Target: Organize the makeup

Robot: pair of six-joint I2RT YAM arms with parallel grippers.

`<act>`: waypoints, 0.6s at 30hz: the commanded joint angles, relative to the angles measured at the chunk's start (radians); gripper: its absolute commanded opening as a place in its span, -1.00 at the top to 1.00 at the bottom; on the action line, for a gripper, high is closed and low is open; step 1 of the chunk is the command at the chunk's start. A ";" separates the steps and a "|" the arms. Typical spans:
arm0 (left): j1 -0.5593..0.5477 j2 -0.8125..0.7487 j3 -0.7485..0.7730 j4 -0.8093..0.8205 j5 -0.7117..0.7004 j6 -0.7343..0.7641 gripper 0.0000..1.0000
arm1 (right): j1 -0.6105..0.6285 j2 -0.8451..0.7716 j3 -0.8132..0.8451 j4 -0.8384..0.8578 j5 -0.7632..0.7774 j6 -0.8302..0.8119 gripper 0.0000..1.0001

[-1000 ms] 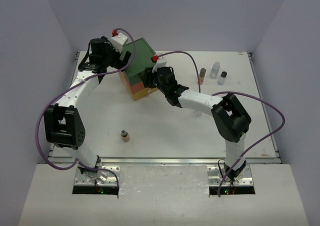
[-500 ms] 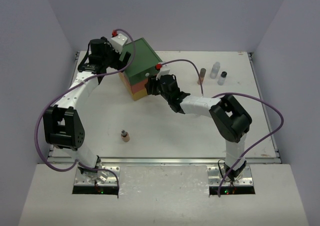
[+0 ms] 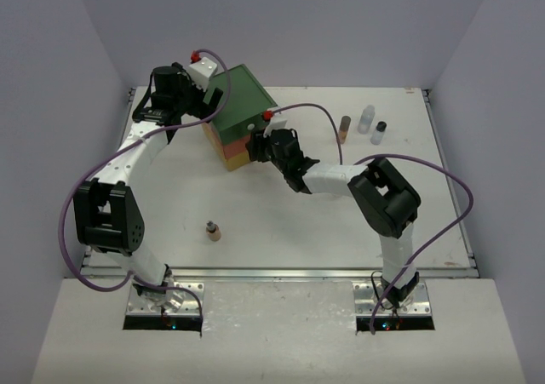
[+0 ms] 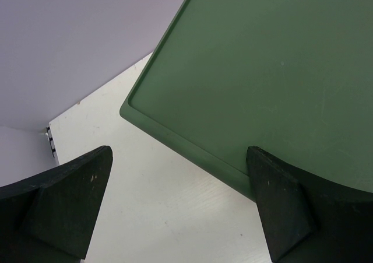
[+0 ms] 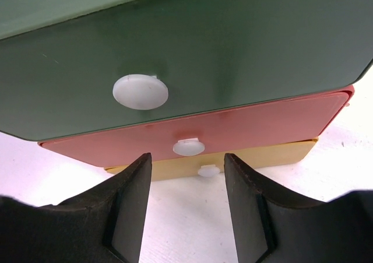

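Observation:
The makeup here is a few small bottles. A tan bottle (image 3: 344,128), a clear one (image 3: 366,118) and a dark-capped one (image 3: 379,132) stand at the back right, and a small tan bottle (image 3: 213,231) stands alone near the front left. My right gripper (image 3: 255,148) (image 5: 187,161) is open and empty, facing the front of the three-drawer box (image 3: 238,116), just short of the orange drawer's white knob (image 5: 188,147). My left gripper (image 3: 211,103) (image 4: 178,172) is open wide at the box's back left edge, with one finger (image 4: 280,210) over the green top (image 4: 262,70).
The green drawer's knob (image 5: 140,92) and the yellow drawer's knob (image 5: 208,171) sit above and below the orange one; all three drawers look shut. Purple cables loop off both arms. Grey walls close in the white table (image 3: 298,222) at the back and sides.
My right gripper has dropped and drawn in towards the box's drawer fronts, and its elbow has shifted left. The left arm and the bottles have not moved.

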 commanded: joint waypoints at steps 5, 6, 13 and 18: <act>-0.011 -0.024 -0.024 -0.068 -0.013 0.017 -1.00 | 0.006 0.015 0.057 0.082 0.034 -0.037 0.00; -0.011 -0.024 -0.025 -0.068 -0.013 0.017 -1.00 | 0.005 0.020 0.059 0.083 0.033 -0.039 0.01; -0.011 -0.024 -0.024 -0.068 -0.018 0.018 -1.00 | -0.005 0.039 0.076 0.087 0.034 -0.055 0.10; -0.011 -0.028 -0.022 -0.070 -0.019 0.021 -1.00 | -0.008 0.041 0.079 0.087 0.032 -0.060 0.10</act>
